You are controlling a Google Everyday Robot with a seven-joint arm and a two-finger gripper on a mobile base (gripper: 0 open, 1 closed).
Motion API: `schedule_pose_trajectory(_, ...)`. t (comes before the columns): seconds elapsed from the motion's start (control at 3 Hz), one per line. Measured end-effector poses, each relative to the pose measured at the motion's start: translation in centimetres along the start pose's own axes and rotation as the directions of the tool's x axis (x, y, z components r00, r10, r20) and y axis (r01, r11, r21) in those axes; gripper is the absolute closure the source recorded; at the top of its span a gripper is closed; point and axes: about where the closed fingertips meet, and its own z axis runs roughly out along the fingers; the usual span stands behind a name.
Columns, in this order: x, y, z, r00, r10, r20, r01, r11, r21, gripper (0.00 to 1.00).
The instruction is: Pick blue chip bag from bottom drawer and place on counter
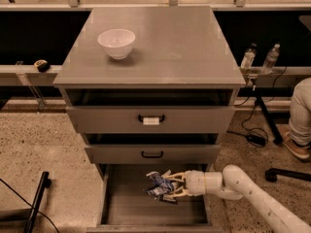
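The bottom drawer (141, 210) stands pulled out at the foot of the grey cabinet. My gripper (170, 186) reaches in from the right on its white arm and is shut on the blue chip bag (158, 185), a small crumpled foil bag held well above the drawer floor, under the middle drawer's front. The counter (175, 38) is the cabinet's flat grey top, well above the gripper.
A white bowl (116, 42) sits on the counter's left part. The top drawer (150, 119) with a white label and the middle drawer (151, 154) with a black handle overhang the bottom one. Two bottles (248, 57) stand at the right. A person's leg (301, 115) is at far right.
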Motion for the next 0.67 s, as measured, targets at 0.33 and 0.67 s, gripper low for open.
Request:
schedule_pose_trajectory(0.33,-10.1,-6.5,-4.6,0.992,-0.115,-0.058,0.114,0.993,-0.031,1.0)
schedule_pose_trajectory(0.67,-18.8,-10.9,-8.6,0.975,-0.174,-0.137,0.173,0.9847,-0.02,1.0)
